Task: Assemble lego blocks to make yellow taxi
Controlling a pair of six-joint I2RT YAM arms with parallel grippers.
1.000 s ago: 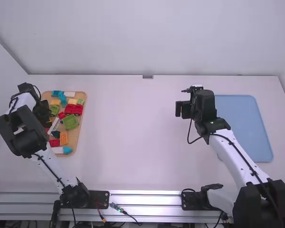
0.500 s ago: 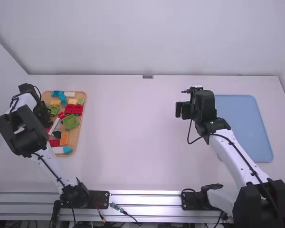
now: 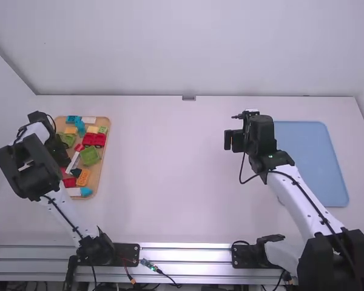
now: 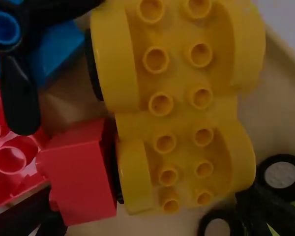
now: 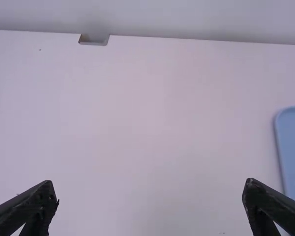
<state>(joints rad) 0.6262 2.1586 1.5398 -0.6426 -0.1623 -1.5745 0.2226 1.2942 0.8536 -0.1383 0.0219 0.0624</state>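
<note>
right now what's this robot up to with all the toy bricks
The left gripper is down at the wooden tray of blocks, its fingers open around a yellow wheeled piece with a red block beside it. It looks set to pick out a part for a yellow taxi, but has no grip yet. The right gripper is open above the white table, to the left of the blue mat or tray, holding nothing.

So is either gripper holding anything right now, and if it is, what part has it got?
Nothing looks held: the left gripper is open around the yellow car base, and the right gripper is open and empty.
</note>
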